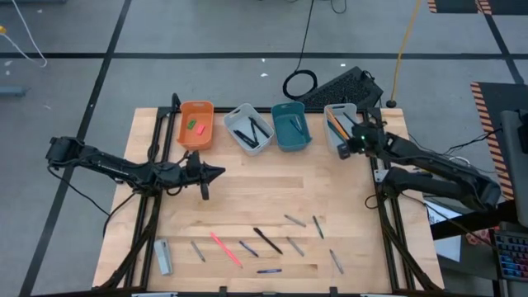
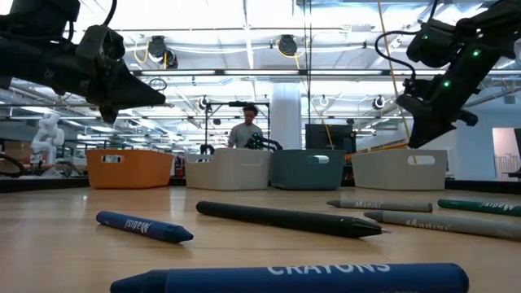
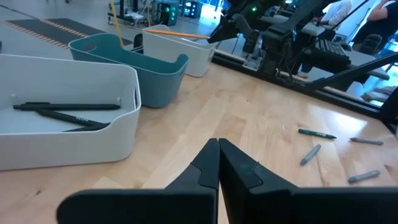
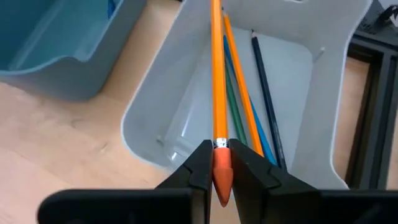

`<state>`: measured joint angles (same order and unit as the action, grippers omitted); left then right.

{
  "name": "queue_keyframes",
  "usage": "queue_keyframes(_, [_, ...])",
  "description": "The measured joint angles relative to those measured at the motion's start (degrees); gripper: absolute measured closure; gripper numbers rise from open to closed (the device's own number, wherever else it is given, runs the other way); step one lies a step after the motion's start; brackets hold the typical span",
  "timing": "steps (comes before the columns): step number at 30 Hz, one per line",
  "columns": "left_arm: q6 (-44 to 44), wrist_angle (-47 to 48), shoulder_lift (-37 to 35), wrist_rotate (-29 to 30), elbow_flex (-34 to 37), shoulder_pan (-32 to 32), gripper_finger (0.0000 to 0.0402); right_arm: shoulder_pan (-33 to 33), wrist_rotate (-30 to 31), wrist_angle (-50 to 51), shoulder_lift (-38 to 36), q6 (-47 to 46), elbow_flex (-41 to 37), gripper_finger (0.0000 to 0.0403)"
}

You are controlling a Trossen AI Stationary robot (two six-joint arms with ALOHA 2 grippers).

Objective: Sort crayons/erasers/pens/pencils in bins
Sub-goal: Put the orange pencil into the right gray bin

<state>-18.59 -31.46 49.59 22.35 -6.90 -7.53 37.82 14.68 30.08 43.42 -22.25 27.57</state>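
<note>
- High view: the right claw (image 1: 345, 148) sits at the near end of the rightmost grey-white bin (image 1: 337, 126), where pencils lie; the left claw (image 1: 219, 172) hangs over bare counter (image 1: 330, 194) in front of the orange bin (image 1: 196, 124); that bin holds a green eraser (image 1: 191, 124) and a pink-red eraser (image 1: 199, 129); the second grey-white bin (image 1: 249, 129) holds dark pens, the teal bin (image 1: 289, 126) stands between the two grey-white ones; loose crayons and pens lie scattered near the front edge.
- Low view: the four bins stand in a row at the back; a blue crayon (image 2: 293, 278) marked CRAYONS lies nearest, a dark pen (image 2: 289, 220) behind it; a person (image 2: 243, 129) stands in the room beyond.
- Left wrist view: the left claw (image 3: 218, 144) is pressed together, holding nothing, above the counter; the pen bin is close beside it.
- Right wrist view: the right claw (image 4: 217, 149) pinches an orange pencil (image 4: 217, 87) just above its eraser end; the shaft reaches out over the grey-white bin, above other pencils lying inside.
</note>
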Motion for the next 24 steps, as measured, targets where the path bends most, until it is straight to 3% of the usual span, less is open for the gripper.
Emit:
queue_keyframes(7, [-0.2,0.1,0.0,0.0,0.0,0.0,0.0395,0.2,0.0,3.2,-1.5,-0.7,0.0,0.0367])
queue_keyframes(24, [-0.6,0.1,0.0,0.0,0.0,0.0,0.0389,6.9,-2.8,-1.0,4.7,6.6,0.0,0.0359])
